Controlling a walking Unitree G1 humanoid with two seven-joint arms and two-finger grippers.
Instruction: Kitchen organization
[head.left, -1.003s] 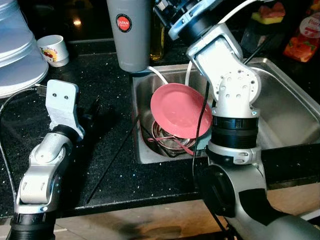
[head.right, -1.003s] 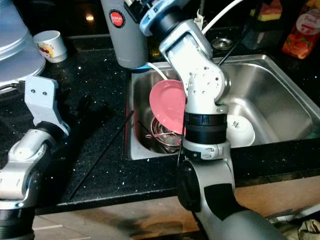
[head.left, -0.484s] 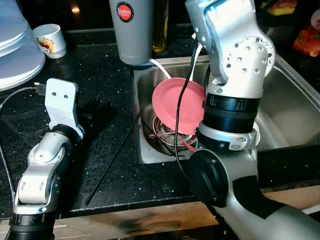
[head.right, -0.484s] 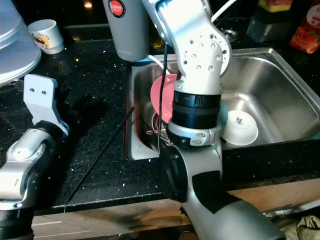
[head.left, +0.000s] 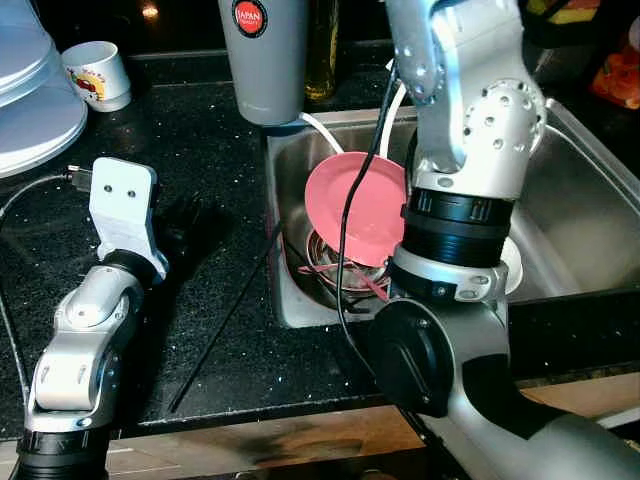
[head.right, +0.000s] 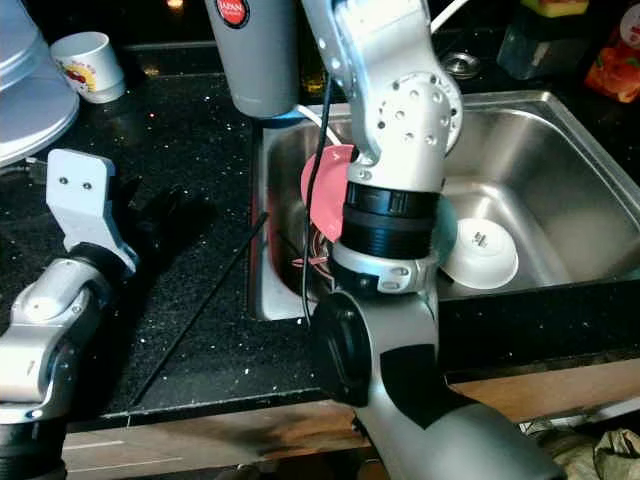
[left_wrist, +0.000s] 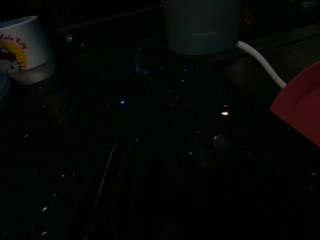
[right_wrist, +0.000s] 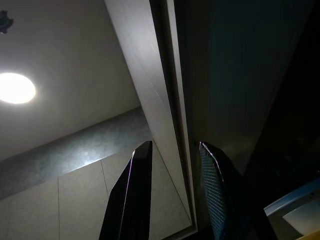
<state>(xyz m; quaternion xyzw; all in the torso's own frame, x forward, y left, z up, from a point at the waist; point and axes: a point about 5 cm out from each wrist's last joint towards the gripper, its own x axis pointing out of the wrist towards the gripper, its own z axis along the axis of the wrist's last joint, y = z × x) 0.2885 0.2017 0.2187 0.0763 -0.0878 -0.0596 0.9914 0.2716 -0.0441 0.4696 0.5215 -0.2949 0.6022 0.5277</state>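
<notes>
Looking down from the head, the left eye view has the left gripper (head.left: 180, 222) resting low over the black bench (head.left: 200, 300), with its dark fingers hard to separate from the dark stone, so I cannot tell if they are apart or together. To the right of this gripper lies the steel sink (head.left: 580, 200), and inside it a pink plate (head.left: 355, 205) leans tilted on a wire rack (head.left: 335, 270). Beyond the gripper stands a grey appliance (head.left: 262, 60), and to its far left a small printed cup (head.left: 95, 75).

The right eye view gives the same scene; a white bowl (head.right: 480, 255) sits upside down in the sink, partly behind the right arm (head.right: 395, 150), which rises up out of the frame.

The left wrist view is very dark (only a few things can be made out): the cup, the base of the appliance with a white cord (left_wrist: 260, 62), and one edge of the pink plate ahead of the fingers.

In the right wrist view the right gripper (right_wrist: 172, 195) points upward toward a ceiling lamp (right_wrist: 15, 87) and the edge of a cabinet (right_wrist: 145, 75), its two fingers apart and holding nothing.

I judge the step to be a reach toward the upper cabinet, probably to open it. The next move needs the fingers placed on the door edge.
</notes>
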